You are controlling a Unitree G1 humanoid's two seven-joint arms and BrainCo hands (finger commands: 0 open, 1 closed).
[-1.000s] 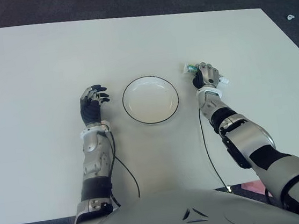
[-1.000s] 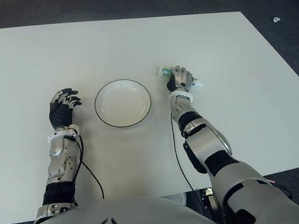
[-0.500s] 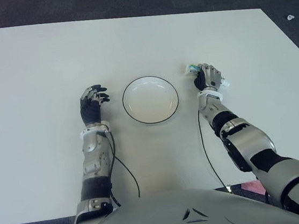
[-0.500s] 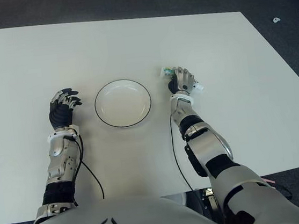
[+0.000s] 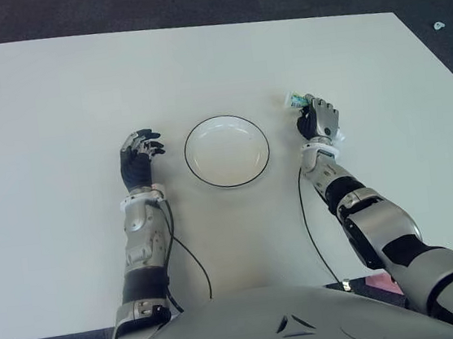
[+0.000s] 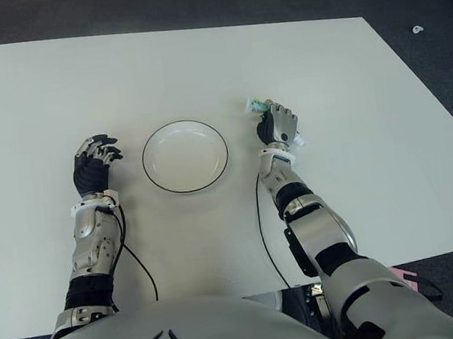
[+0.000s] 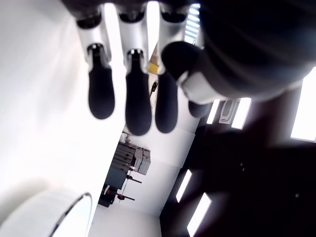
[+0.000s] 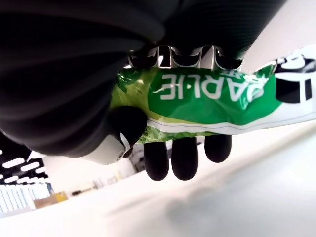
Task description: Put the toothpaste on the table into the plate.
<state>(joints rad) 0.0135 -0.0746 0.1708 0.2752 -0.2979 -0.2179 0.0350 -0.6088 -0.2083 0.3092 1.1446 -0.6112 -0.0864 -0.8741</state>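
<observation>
Item: toothpaste (image 8: 217, 98), held in our right hand (image 5: 317, 120), just right of the plate (image 5: 227, 151).

Our fingers (image 8: 170, 160) wrap the green tube, thumb pressing from the other side. Its long axis runs crosswise through the fist, one end poking out far-left toward the plate. We judge the carry goes leftward. Our left hand (image 5: 137, 157), fingers loosely extended and empty, shows left of the plate.

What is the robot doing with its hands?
The robot's right hand has closed its fingers around a green and white toothpaste tube, to the right of the plate on the white table. The plate has nothing in it, so the toothpaste has not been put there yet. The left hand shows to the left of the plate, fingers relaxed and holding nothing.
</observation>
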